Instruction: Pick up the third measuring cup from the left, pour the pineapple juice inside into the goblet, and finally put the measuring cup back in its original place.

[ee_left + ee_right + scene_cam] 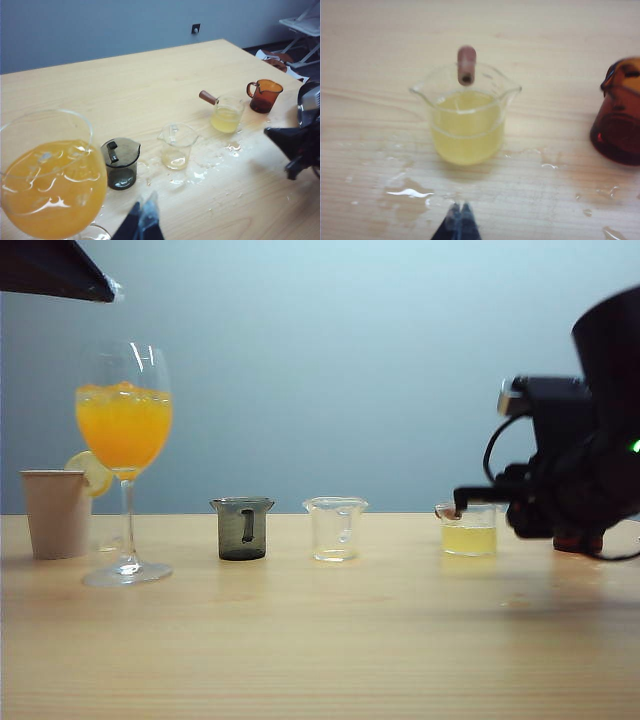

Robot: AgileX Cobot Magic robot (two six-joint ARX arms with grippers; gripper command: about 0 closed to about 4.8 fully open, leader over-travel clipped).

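The worktop holds a row of cups so each is easy to reach. The tall goblet stands at nine o'clock, full of orange drink. The right claw is pressed together, holding nothing, and it points at the third measuring cup. That cup sits at three o'clock with its brown handle facing away from the claw, ready to be pinched. The pineapple juice is inside it. The left claw is pressed together too, waiting near the goblet.

Exterior level, frontal; wrists look down, sharing third measuring cup.
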